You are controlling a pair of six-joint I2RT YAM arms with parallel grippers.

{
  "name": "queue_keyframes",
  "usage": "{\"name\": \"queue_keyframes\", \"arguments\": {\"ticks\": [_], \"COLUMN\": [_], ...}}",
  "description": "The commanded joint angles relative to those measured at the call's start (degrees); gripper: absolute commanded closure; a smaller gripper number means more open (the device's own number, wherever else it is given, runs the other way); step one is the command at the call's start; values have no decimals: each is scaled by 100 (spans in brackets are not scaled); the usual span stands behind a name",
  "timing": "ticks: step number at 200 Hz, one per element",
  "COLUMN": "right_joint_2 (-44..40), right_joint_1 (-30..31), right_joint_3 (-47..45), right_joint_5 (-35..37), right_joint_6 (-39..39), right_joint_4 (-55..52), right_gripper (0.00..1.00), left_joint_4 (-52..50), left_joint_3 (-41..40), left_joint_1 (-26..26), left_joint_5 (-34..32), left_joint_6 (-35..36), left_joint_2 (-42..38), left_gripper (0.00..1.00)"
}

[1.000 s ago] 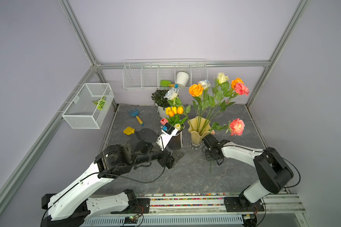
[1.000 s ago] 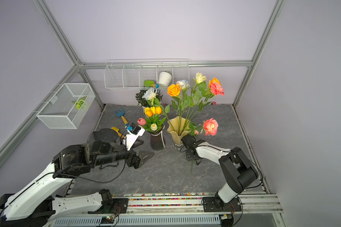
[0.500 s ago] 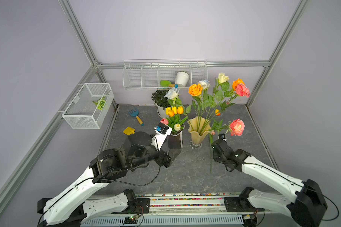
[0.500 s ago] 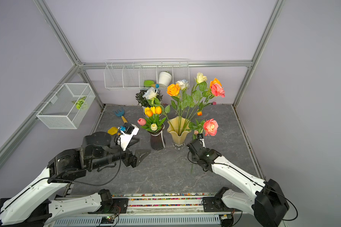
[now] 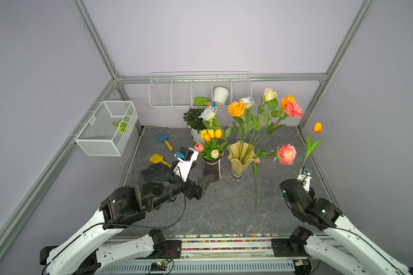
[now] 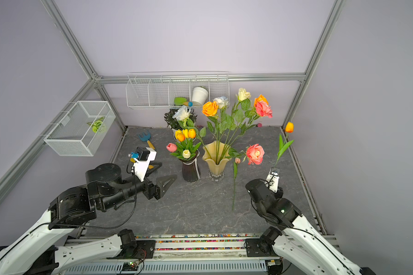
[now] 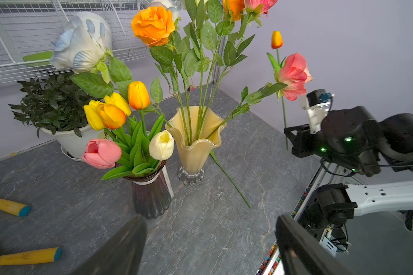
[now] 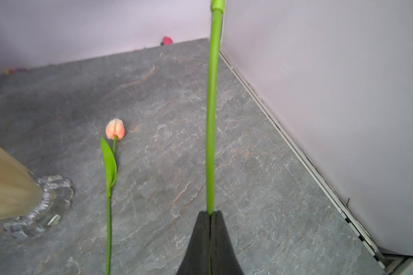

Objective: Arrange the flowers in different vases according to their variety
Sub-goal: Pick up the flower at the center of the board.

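While the dark purple vase (image 5: 212, 170) already holds a bunch of tulips (image 5: 211, 134) and the pale yellow vase (image 5: 240, 159) carries the roses (image 5: 236, 108), two tulips are outside any vase. The right gripper (image 8: 210, 214) is clamped on the lower stem of an orange tulip (image 5: 317, 127), which it holds upright in the air by the side wall, well apart from both vases. A pink tulip (image 5: 257, 160) lies flat on the table (image 5: 224, 214), its bloom just beside the pale yellow vase. The left gripper (image 7: 210, 247) hovers empty near the dark purple vase, jaws wide apart. The sorting looks nearly done: both loose tulips likely belong in the dark purple vase.
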Motion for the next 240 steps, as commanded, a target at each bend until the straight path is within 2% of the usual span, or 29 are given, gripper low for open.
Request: {"name": "queue_keyframes", "arguments": {"ticks": [1, 22, 64, 124, 166, 186, 206, 240], "right_joint_2": [-557, -749, -217, 963, 1991, 2454, 2845, 3021], "right_joint_1": [13, 13, 50, 358, 995, 1330, 1452, 1454], "right_joint_3": [265, 655, 1500, 3158, 4589, 5119, 5588, 5239], "right_joint_5": [352, 183, -473, -1199, -1719, -2278, -3167, -4820], "right_joint_6": [-1187, -1960, -3314, -4770, -5490, -5606, -5356, -4670], "right_joint_4": [416, 726, 1330, 2086, 2167, 2089, 1713, 2127], "right_gripper": [100, 100, 100, 100, 100, 100, 100, 100], "left_joint_4": [227, 280, 324, 412, 413, 412, 404, 360], "left_joint_3": [-97, -118, -123, -216, -235, -246, -266, -298], "left_joint_1": [-24, -25, -24, -25, -21, -25, -25, -20], "left_joint_5": [-173, -237, -372, -676, -769, -808, -847, -883], "left_joint_6": [136, 164, 214, 241, 250, 259, 259, 236], "left_joint_2": [-89, -118, -169, -324, -376, -401, -414, -441], "left_gripper": [11, 11, 11, 11, 11, 11, 11, 11]}}
